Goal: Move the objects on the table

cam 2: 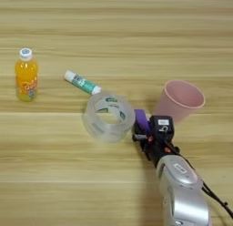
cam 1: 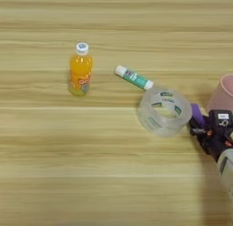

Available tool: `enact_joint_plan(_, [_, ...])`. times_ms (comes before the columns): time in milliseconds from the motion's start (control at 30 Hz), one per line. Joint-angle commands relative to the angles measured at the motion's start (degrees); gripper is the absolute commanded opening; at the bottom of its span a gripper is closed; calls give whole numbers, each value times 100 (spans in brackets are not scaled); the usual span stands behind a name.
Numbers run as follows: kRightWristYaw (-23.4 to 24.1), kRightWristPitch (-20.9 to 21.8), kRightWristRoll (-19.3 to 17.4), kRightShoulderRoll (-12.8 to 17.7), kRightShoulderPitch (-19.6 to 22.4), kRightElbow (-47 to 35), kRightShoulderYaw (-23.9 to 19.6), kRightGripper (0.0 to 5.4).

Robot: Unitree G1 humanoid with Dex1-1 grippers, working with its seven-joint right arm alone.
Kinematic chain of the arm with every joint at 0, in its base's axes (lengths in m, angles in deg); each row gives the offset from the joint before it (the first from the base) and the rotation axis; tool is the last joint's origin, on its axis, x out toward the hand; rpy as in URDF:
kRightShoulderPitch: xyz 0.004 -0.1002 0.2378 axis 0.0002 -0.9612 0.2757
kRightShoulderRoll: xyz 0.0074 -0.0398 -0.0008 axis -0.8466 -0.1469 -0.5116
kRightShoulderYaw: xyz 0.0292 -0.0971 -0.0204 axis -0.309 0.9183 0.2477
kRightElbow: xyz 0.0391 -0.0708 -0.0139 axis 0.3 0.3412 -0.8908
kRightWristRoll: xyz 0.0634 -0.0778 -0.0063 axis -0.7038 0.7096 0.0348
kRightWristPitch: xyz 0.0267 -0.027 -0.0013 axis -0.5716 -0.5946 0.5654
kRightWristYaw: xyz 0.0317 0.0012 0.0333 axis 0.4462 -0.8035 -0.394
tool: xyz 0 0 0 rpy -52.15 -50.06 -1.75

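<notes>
Purple block [cam 2: 140, 119] lies just beside the clear tape roll [cam 2: 108, 116], with the right gripper [cam 2: 144, 135] at its near end; whether the black fingers clasp it cannot be told. Orange juice bottle [cam 2: 26, 75] stands upright far left on the wooden table [cam 2: 68, 184] (a green-and-white glue stick [cam 2: 82, 83] lies between). Likely hazards: the block dragging the roll aside, or the forearm tipping the pink cup [cam 2: 180, 101] close behind

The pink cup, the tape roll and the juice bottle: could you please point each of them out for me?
pink cup [cam 2: 175, 105], right eye view, on its outer wall.
tape roll [cam 2: 96, 122], right eye view, on its clear outer band.
juice bottle [cam 1: 80, 74], left eye view, on its orange body.
</notes>
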Motion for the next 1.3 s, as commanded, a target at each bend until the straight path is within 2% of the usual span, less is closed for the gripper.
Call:
enact_joint_plan(33, [3, 157, 39, 253, 182, -147, -11, 143])
enact_joint_plan(233, [9, 167, 26, 267, 176, -157, -5, 143])
enact_joint_plan(267, [12, 171, 27, 269, 175, -164, -6, 182])
enact_joint_plan(600, [135, 108, 5, 271, 161, -567, -88, 328])
enact_joint_plan(867, [163, 69, -67, 213, 205, -971, -78, 424])
enact_joint_plan(1000, [162, -4, -51, 255, 233, -1322, -26, 499])
enact_joint_plan(1133, [150, -67, -60, 293, 327, -1505, -26, 536])
enact_joint_plan(1300, [119, -84, -87, 313, 388, -1685, -53, 536])
